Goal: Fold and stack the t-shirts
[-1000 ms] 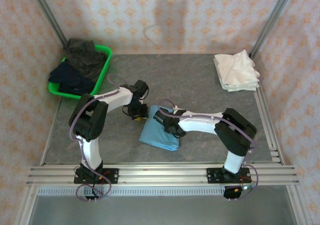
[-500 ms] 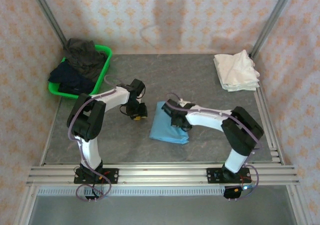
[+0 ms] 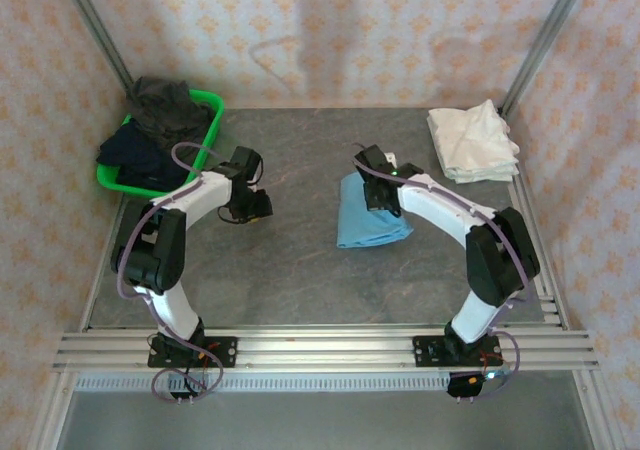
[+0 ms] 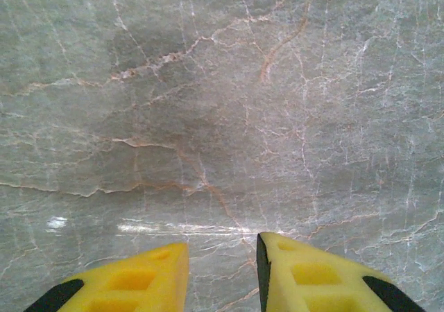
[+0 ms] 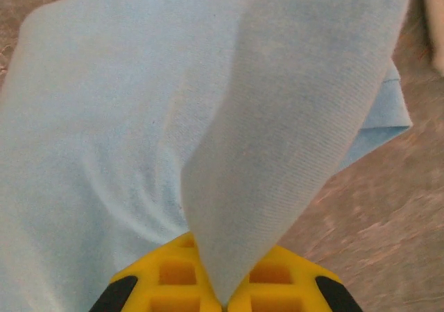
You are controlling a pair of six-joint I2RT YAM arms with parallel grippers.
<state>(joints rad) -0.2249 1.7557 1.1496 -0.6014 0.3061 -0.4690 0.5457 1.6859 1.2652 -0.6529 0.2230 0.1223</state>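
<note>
The right gripper (image 3: 376, 192) is taking the folded blue shirt (image 3: 372, 226), now right of centre on the table (image 3: 300, 270), toward the white stack (image 3: 472, 142) at the far right, fingers clamped on a fold. It should be keeping the bundle low so the folds are not opening. The left gripper (image 3: 248, 203) is hovering with fingers apart, empty. Since a moment earlier, the shirt is sitting farther and more to the right, and the left arm is nearer the basket (image 3: 205, 142).

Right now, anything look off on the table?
Nothing damaged. Dark clothes heap over the rim of the green basket, far left. The blue t-shirt, pinched in the right fingers, sits lopsided, one fold tented up.
</note>
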